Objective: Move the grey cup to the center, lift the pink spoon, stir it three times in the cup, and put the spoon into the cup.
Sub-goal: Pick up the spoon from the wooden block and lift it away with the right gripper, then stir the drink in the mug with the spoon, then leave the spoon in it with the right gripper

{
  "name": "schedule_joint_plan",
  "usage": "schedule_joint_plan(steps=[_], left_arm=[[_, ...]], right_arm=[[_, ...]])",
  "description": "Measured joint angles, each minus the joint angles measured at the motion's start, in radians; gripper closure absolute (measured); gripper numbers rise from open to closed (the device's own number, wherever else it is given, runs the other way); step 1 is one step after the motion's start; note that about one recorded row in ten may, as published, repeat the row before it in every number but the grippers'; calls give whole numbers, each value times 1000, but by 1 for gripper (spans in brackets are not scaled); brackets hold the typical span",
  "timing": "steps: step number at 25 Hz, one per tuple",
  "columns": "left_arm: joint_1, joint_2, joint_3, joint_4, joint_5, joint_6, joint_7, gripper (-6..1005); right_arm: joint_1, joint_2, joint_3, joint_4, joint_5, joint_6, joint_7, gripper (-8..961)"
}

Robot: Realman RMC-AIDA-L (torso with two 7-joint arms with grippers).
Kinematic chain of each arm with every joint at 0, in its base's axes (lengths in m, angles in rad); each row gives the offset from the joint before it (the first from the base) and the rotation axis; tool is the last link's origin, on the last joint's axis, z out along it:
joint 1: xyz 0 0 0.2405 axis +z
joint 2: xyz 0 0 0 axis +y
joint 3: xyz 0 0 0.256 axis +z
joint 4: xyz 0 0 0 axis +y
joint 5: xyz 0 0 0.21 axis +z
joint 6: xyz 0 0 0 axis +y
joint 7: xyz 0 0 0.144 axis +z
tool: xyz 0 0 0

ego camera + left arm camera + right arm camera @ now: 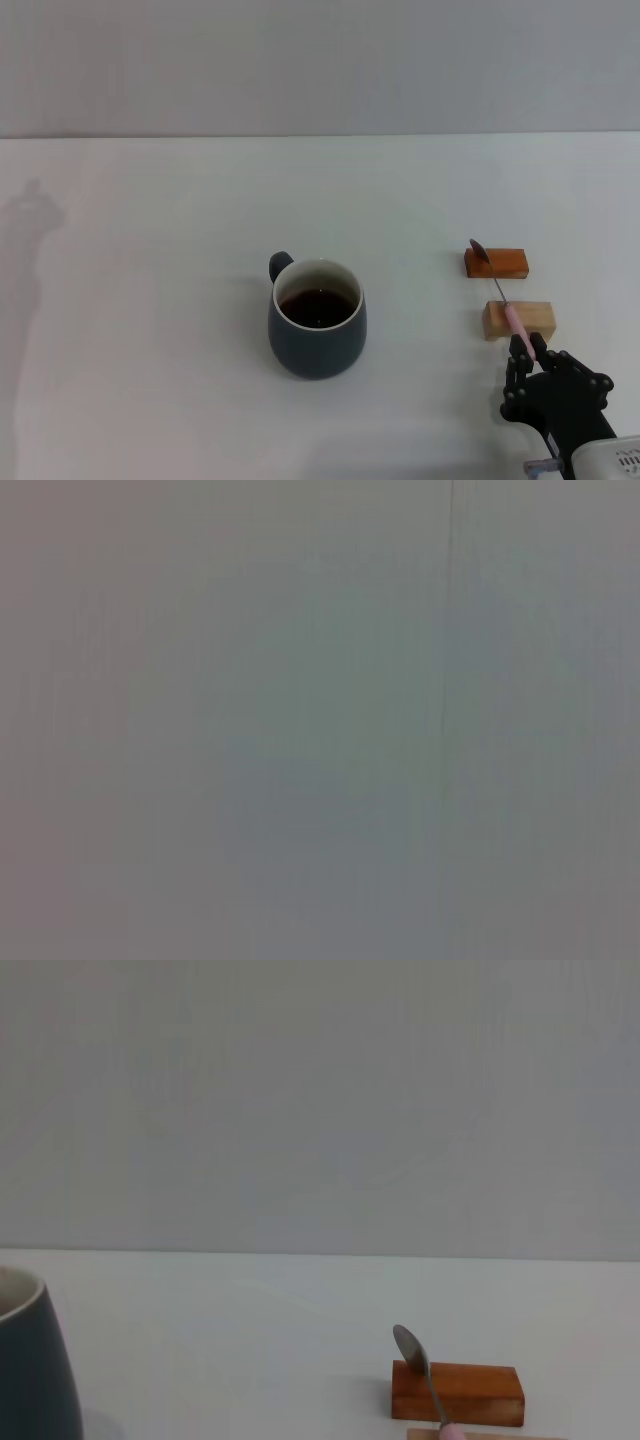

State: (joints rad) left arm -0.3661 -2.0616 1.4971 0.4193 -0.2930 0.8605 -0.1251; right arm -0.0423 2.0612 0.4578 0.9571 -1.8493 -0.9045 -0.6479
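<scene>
Head view: the squat dark grey ceramic cup [317,330], holding dark liquid, stands mid-table. To its right, the slim pink-handled metal spoon [505,306] rests across an orange-brown wooden block [496,262] and a pale wooden block [518,319]. The black right gripper [528,352] sits at the handle's end; whether it clenches cannot be told.

Left wrist view: blank grey surface only.

Right wrist view: the spoon bowl leans on the orange-brown block; the cup's side appears at the frame edge.

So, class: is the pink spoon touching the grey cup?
Apart. Head view shows bare table between the grey cup and the pink spoon, which rests on two wooden blocks.
</scene>
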Motion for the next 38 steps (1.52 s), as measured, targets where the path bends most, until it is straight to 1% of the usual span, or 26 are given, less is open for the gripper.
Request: schedule_joint_plan(steps=[8, 12, 13, 14, 15, 18, 19, 20, 21, 25, 28, 31, 33, 34, 35, 37, 38], left_arm=[[-25, 0, -9, -38, 0, 2, -1, 1001], [-30, 0, -12, -42, 0, 2, -1, 1001], [-30, 0, -12, -42, 0, 2, -1, 1001], [-31, 0, -13, -43, 0, 1, -1, 1001], [-31, 0, -13, -43, 0, 1, -1, 1001], [-33, 0, -16, -43, 0, 1, -1, 1001], [-34, 0, -18, -44, 0, 1, -1, 1001], [-36, 0, -21, -47, 0, 1, -1, 1001], [-37, 0, -24, -50, 0, 2, -1, 1001], [-43, 0, -32, -58, 0, 2, -1, 1001], [-47, 0, -38, -66, 0, 2, -1, 1001], [-54, 1, -41, -77, 0, 1, -1, 1001], [-55, 1, -42, -79, 0, 1, -1, 1001], [-56, 1, -47, -80, 0, 1, -1, 1001], [-56, 1, -47, -80, 0, 1, -1, 1001], [-56, 2, -52, -81, 0, 1, -1, 1001], [-56, 1, -54, -81, 0, 1, -1, 1001]], right_arm=[[-2, -7, 2, 13, -3, -3, -7, 831], [-5, -9, 5, 33, -2, -7, -60, 831], [-6, -12, 9, 48, 0, -9, -82, 831], [-10, -25, 18, 87, 2, -9, -118, 832], [-10, -25, 18, 87, 2, -9, -118, 832], [-29, -66, 35, 186, 4, 0, -162, 832], [-43, -97, 48, 263, 8, 17, -199, 832], [-43, -97, 48, 263, 8, 17, -199, 832], [-49, -113, 55, 306, 16, 29, -221, 832], [-69, -161, 100, 452, 83, 113, -338, 833], [-78, -182, 138, 528, 110, 184, -410, 833], [-97, -186, 209, 594, 113, 295, -465, 833], [-115, -180, 270, 638, 113, 400, -501, 833], [-134, -168, 345, 683, 113, 533, -532, 833], [-134, -168, 345, 683, 113, 533, -532, 833], [-154, -152, 431, 730, 109, 674, -544, 832], [-165, -139, 484, 756, 107, 755, -545, 832]])
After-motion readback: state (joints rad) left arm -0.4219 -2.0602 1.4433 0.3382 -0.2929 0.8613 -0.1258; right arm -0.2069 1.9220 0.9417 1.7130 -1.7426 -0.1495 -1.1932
